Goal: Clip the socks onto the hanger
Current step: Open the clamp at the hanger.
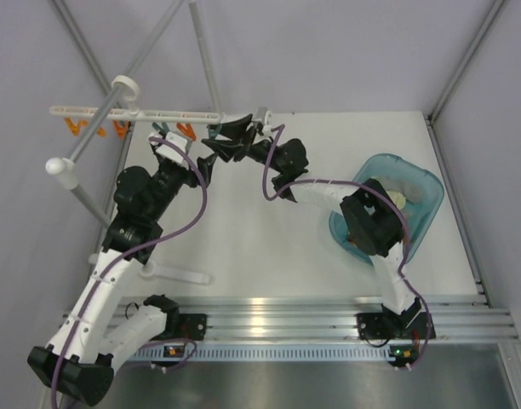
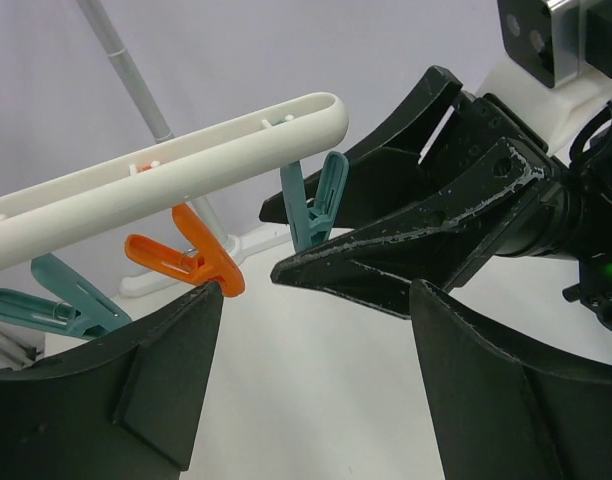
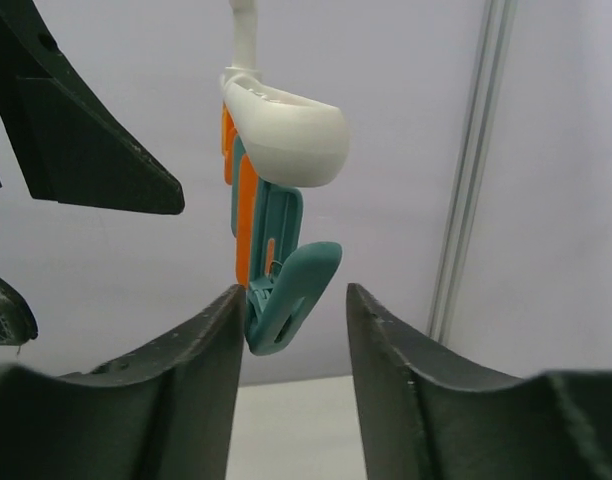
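Observation:
The hanger [image 1: 141, 112] is a long white bar at the table's far left, with orange and teal clips hanging under it. My right gripper [image 3: 291, 290] is open at the bar's right end [image 3: 286, 130], its jaws on either side of the last teal clip [image 3: 286, 295] without pressing it. It also shows in the top view [image 1: 231, 136]. My left gripper [image 2: 316, 290] is open and empty just below the bar, and its left fingertip touches an orange clip [image 2: 191, 265]. The socks [image 1: 397, 196] lie in the basket, mostly hidden behind my right arm.
A teal plastic basket [image 1: 426, 192] sits at the right of the table. Thick grey-white poles with round end caps [image 1: 124, 86] hold the hanger at the far left. A white foot of the hanger's stand lies near the front. Frame posts stand at the corners.

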Robot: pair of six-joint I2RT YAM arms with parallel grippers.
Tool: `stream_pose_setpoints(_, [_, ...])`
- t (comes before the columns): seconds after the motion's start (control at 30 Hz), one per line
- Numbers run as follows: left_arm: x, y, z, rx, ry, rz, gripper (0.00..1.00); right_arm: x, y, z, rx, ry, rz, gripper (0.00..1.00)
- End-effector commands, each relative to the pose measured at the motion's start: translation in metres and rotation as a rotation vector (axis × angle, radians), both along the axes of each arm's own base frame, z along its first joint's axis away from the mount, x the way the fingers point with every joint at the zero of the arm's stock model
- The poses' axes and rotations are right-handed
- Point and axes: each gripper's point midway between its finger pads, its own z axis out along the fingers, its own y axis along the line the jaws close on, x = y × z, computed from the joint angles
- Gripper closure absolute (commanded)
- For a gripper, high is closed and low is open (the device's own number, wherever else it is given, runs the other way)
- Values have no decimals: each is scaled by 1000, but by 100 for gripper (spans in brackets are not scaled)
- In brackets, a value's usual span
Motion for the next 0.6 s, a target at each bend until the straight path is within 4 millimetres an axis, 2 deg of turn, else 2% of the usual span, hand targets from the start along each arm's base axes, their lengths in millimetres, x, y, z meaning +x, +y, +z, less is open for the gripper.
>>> stream_pose_setpoints(0.0, [3,4,36,-31,-119,52,20,-14,-5,35,81,-55,-10,59])
stream_pose_setpoints(0.17, [4,1,39,-49,-128,56,19,-15,-9,39,91,-44,-28,79])
stream_pose_setpoints(0.23, [5,3,43,-80,-130,70,19,-16,-10,40,97,-46,-36,84])
stream_pose_setpoints(0.27, [5,4,44,-87,-132,74,19,-19,-11,42,102,-45,-40,91])
stream_pose_setpoints(0.33, [7,1,47,-114,-128,67,19,-19,-13,46,118,-44,-58,98])
stream_pose_setpoints(0.57, [11,-9,50,-147,-131,38,20,-27,-14,55,138,-47,-60,100])
